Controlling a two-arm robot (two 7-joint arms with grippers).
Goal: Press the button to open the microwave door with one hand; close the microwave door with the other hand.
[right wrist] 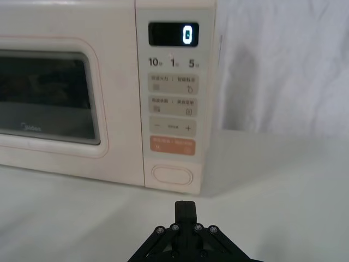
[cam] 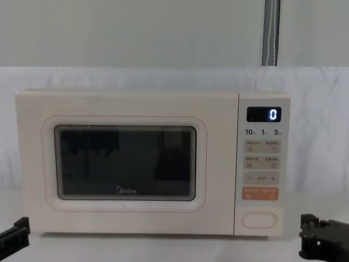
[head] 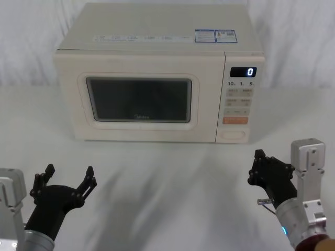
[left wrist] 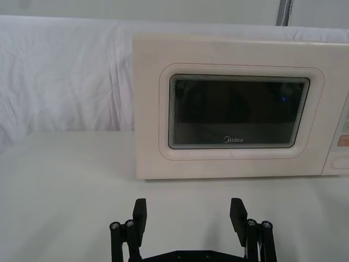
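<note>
The cream microwave point(head: 157, 42) stands at the back of the white table, its display showing "0". Its door point(head: 138, 99) with the dark window is shut flush point(cam: 125, 164). The wide oval button point(head: 234, 135) sits at the bottom of the key panel, under the orange key point(right wrist: 172, 175) point(cam: 259, 219). My right gripper point(head: 257, 167) hovers in front of the panel's side, some way short of the button, fingers shut together point(right wrist: 185, 208). My left gripper point(head: 69, 174) hangs open near the table's front left, facing the door from a distance point(left wrist: 188, 213).
A white cloth covers the table point(head: 167, 178) and hangs behind the microwave. Bare table lies between both grippers and the microwave front. A grey pole point(cam: 271, 33) rises behind at the right.
</note>
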